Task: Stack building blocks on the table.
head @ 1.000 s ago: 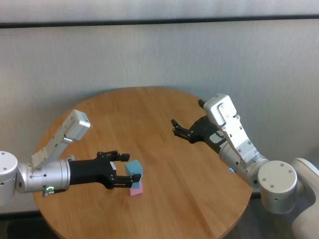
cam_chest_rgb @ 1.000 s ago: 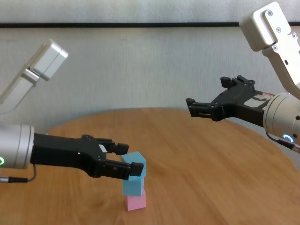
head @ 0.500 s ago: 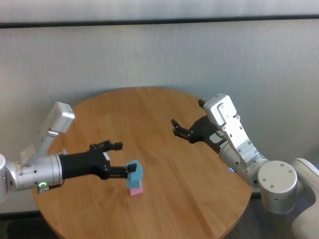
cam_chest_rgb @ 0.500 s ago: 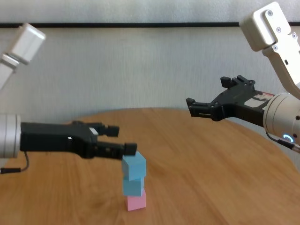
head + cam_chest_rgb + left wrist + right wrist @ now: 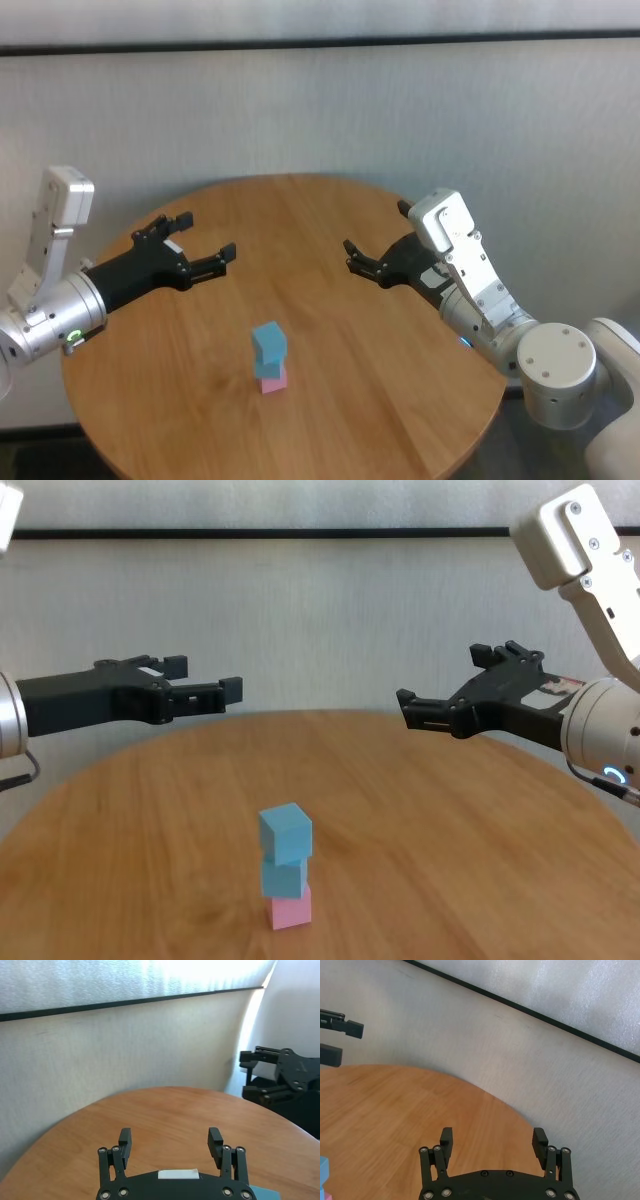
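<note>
The large round counter of warm brown, grained wood (image 5: pixel 330 230) carries everything here, and both arms hover above it, well clear of the work. The left end effector (image 5: pixel 205 688) hangs over the counter's left side with its black fingers spread wide and nothing between them; the right end effector (image 5: pixel 440 708) hangs over the right side, likewise spread and empty. Between them, toward the near edge, stands the tower of three small matte cubes: the pink cube (image 5: pixel 290 911) rests on the wood, a light blue cube (image 5: pixel 283 877) sits on it, and a second light blue cube (image 5: pixel 286 831) tops the pile, turned a little out of line with the ones beneath. By the look of it the stack is complete and free-standing. The cubes seem light, rigid and plain-faced, so they should neither crush nor slip much, but the column is narrow and a sideways nudge would likely topple it. Any further hold is best taken on two opposite flat faces of the top cube, coming straight down.
</note>
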